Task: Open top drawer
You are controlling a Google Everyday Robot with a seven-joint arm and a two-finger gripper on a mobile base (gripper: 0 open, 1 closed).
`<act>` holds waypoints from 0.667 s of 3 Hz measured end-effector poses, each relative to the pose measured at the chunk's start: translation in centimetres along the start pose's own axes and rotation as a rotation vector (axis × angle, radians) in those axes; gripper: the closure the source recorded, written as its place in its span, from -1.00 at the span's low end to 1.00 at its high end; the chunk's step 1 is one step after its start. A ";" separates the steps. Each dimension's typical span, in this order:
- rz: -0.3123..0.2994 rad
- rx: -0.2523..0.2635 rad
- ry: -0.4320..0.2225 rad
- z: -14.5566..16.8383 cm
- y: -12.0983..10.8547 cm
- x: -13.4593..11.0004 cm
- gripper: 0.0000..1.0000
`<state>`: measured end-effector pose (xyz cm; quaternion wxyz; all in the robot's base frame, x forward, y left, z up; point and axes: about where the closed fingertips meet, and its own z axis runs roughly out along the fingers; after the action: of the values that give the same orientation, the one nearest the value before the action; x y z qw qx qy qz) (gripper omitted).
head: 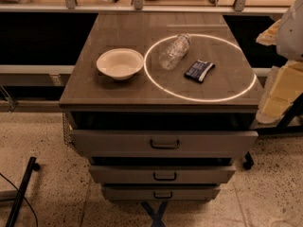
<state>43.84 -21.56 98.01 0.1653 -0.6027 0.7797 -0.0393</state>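
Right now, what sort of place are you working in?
Likely a robot test area, not a home: a wheeled drawer cabinet on a speckled floor, a bowl, a lying bottle and a packet staged on its top, metal rails behind. The gripper is in view.

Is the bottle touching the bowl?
Apart. The camera view shows bare cabinet top between the bottle and the bowl. The gripper is in view.

Top drawer [118,143], wide grey-beige wood-look front, dark bail handle [164,144] at centre, partly open
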 end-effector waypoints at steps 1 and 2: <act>0.002 0.009 0.005 0.0 0.2 0.0 -1.00; 0.026 0.006 -0.030 1.7 1.9 0.9 -1.00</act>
<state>42.41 -21.69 95.75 0.1796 -0.5926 0.7846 -0.0305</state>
